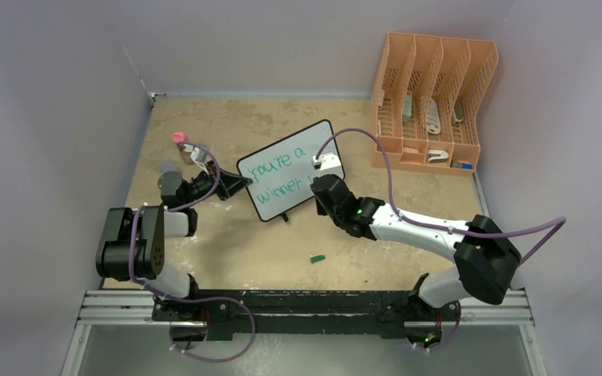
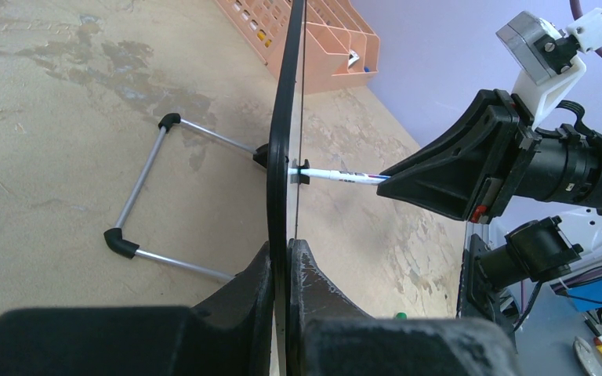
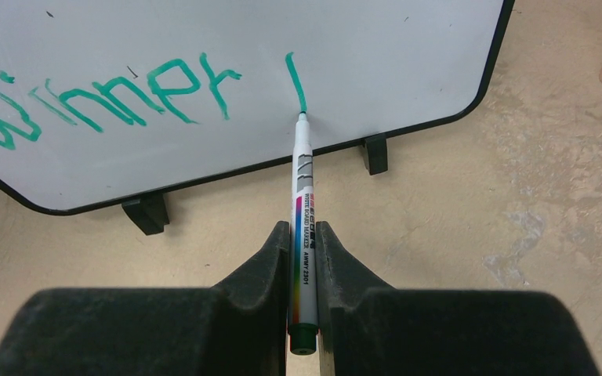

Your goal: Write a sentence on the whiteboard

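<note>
Right wrist view showed the right hand [image 3: 304,235] clamped on the barrel of a marker [image 3: 302,180]. It gripped low on the body, so the tip stuck well out ahead of the fingers and could reach the board without them fouling it. The tip touched the whiteboard [image 3: 407,47] at the foot of a vertical stroke, just right of "winner" in the sentence [image 3: 117,98]. This was near the board's lower edge, above its black feet [image 3: 145,213]. That stroke was probably an exclamation mark wanting its dot, so the writing looked nearly finished.

In the left wrist view the left hand [image 2: 286,254] was shut on the board's edge, one finger on each face, evidently to brace it against the marker's push. The wire stand [image 2: 137,205] behind the board rested on the worktop [image 2: 63,117].

From the top external view the board stood tilted at mid-worktop between the two arms, "you're a" above "winner". A green cap [image 1: 317,257] lay nearer the arms, apart from the board. The orange file rack [image 1: 431,94] stood well apart at the far right.
</note>
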Controlling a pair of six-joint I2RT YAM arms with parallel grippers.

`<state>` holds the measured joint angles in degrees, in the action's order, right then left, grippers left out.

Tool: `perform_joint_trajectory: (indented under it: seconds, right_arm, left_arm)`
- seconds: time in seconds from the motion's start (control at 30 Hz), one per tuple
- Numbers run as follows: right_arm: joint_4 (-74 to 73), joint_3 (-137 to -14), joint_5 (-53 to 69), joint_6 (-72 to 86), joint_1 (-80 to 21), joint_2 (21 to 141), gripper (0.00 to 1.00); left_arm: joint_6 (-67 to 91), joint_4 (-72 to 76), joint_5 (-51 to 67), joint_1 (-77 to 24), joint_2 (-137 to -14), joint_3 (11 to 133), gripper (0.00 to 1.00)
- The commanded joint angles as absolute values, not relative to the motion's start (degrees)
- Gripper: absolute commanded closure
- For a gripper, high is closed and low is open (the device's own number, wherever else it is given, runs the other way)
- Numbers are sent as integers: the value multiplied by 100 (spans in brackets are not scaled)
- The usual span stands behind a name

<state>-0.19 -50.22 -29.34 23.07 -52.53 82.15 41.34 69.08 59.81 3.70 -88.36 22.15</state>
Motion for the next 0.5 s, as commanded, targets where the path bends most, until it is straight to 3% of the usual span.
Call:
perform_joint_trajectory:
  seconds: [0.0, 0.47]
  right_arm:
    - [52, -5065, -2898, 2384, -5238, 8113, 100]
    - [254, -5191, -3227, 2230, -5238, 7838, 100]
  left_arm:
    - [3995, 7054, 6007, 396, -8675, 2318, 100]
    - [3982, 7044, 5996, 396, -8674, 2316, 100]
